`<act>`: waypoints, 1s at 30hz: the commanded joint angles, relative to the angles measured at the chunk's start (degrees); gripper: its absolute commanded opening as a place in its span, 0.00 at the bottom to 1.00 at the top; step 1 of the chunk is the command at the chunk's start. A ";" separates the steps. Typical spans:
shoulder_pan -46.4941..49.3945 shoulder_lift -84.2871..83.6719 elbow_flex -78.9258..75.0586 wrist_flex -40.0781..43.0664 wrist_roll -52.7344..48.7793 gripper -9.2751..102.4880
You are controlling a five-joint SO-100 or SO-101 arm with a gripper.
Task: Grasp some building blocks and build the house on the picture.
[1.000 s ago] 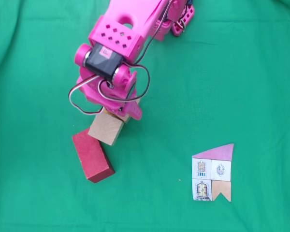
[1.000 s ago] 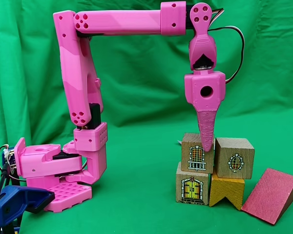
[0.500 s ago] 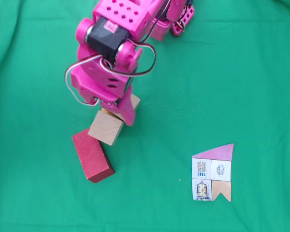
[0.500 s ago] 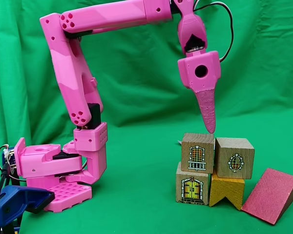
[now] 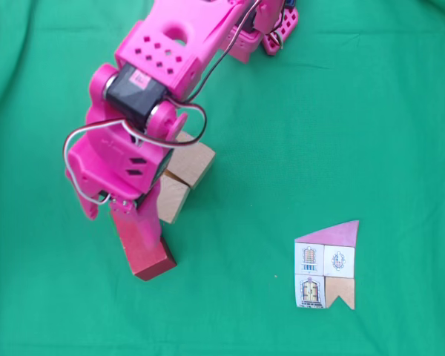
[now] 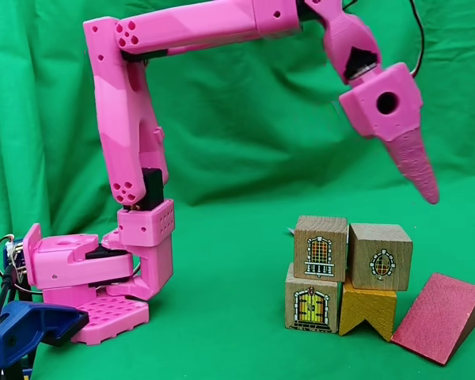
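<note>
Four blocks are standing stacked two-by-two, the window cube (image 6: pixel 321 248) topping the door cube (image 6: pixel 310 304). The red roof block (image 6: pixel 438 317) is lying beside them, toward the surface's near right corner. The fingers (image 6: pixel 424 184) are hanging above it, empty and open. They should stay open and be lowered squarely over the wedge's flat sides.

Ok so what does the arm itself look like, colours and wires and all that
The arm is bright pink plastic with perforated segments, black servo motors at the joints and looping grey and black cables. Its end effector tapers to a ridged pink point. A blue clamp grips the base.
</note>
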 commanded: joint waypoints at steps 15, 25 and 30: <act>1.05 -6.15 -2.64 -5.01 -18.54 0.42; 0.79 -12.66 -7.82 -9.40 -26.89 0.42; 0.79 -16.44 -9.76 -11.87 -27.07 0.42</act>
